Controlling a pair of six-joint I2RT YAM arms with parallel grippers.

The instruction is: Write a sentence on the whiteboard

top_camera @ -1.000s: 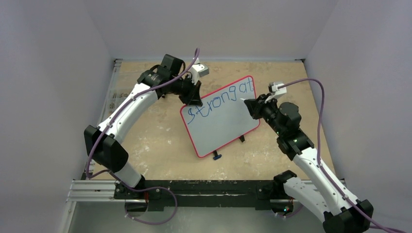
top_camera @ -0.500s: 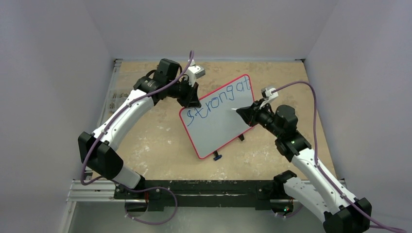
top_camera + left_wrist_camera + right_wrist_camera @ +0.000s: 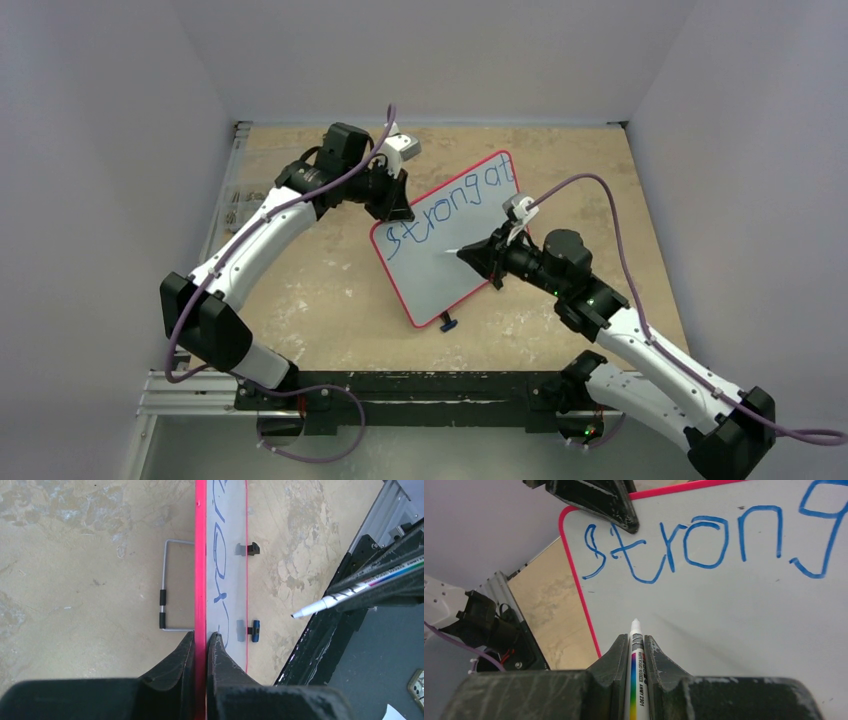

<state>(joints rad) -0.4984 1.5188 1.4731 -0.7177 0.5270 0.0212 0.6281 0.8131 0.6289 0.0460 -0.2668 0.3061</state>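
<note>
Fingers (image 3: 176, 656) of L gripper (image 3: 201, 637) on whiteboard (image 3: 231, 535) edge; R gripper (image 3: 635, 639) w/ marker (image 3: 634, 672)

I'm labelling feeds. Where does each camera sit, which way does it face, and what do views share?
Top external: above and behind the left arm and right arm, looking down on the table; both show.
Left wrist: on the left arm, sighting along the whiteboard's red edge; left jaws pinch it.
Right wrist: on the right arm, facing the blue writing; right jaws hold a marker.
Shared: all show whiteboard and marker.
</note>
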